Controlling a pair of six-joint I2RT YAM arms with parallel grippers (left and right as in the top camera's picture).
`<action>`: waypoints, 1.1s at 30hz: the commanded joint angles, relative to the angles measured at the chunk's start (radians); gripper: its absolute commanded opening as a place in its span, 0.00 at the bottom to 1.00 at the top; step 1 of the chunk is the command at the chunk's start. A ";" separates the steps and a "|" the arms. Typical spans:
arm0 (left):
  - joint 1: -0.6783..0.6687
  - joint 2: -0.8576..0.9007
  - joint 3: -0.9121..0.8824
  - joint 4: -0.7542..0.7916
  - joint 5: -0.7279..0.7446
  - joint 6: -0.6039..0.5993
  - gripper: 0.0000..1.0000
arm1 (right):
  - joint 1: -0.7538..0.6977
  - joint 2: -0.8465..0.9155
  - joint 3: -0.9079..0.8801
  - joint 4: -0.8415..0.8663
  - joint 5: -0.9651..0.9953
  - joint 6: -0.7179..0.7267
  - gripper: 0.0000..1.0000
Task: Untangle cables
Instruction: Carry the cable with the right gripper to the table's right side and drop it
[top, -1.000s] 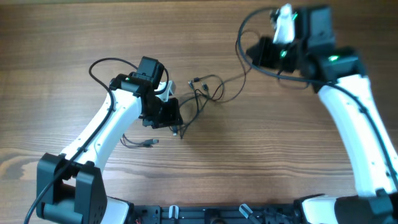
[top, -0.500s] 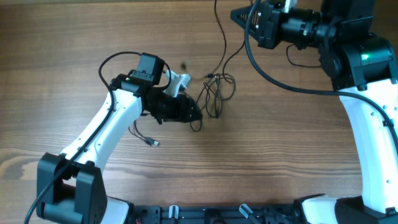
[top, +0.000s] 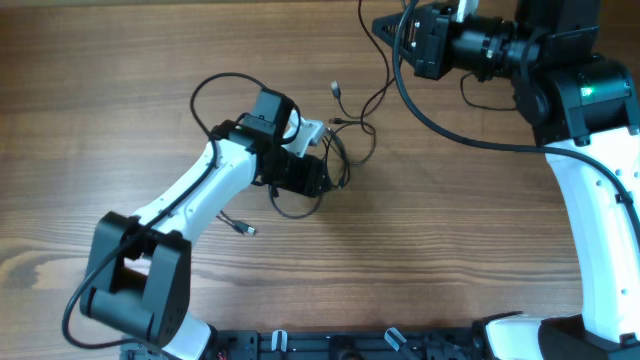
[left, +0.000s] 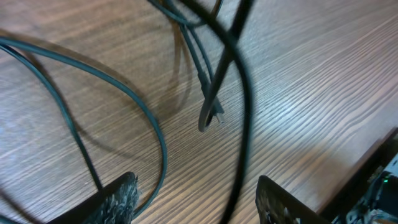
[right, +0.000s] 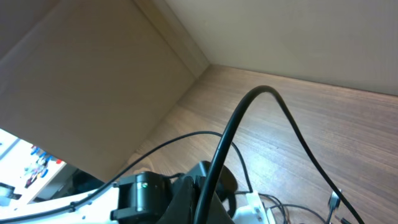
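The cables (top: 343, 148) are thin black wires bunched in loose loops at mid-table. My left gripper (top: 308, 176) sits low at the bunch's left edge. In the left wrist view it (left: 196, 182) is open, with one cable (left: 239, 124) running between its fingers and a plug end (left: 210, 116) lying on the wood ahead. My right gripper (top: 388, 28) is raised at the far right and shut on a cable (top: 378, 92) that hangs down to the bunch. In the right wrist view this cable (right: 249, 106) arches up out of the gripper (right: 208, 194).
A separate short wire with a plug (top: 243, 229) lies on the wood left of the bunch. A loose plug end (top: 335, 90) sticks up above the bunch. The left arm's own thick cable (top: 215, 85) loops behind its wrist. The table (top: 460, 230) is bare wood.
My right gripper has risen toward the far edge, pulling one cable up out of the bunch. My left gripper has moved right and farther, into the bunch's left side.
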 joint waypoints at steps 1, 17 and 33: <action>-0.017 0.039 -0.002 -0.037 -0.143 0.017 0.24 | 0.001 -0.006 0.016 -0.007 0.031 0.001 0.04; 0.235 0.039 -0.002 -0.218 -0.511 -0.335 0.04 | -0.597 -0.062 0.018 0.192 0.158 0.526 0.05; 0.232 0.039 -0.002 -0.219 -0.440 -0.335 0.04 | -0.627 0.017 0.126 -0.307 0.809 0.054 0.04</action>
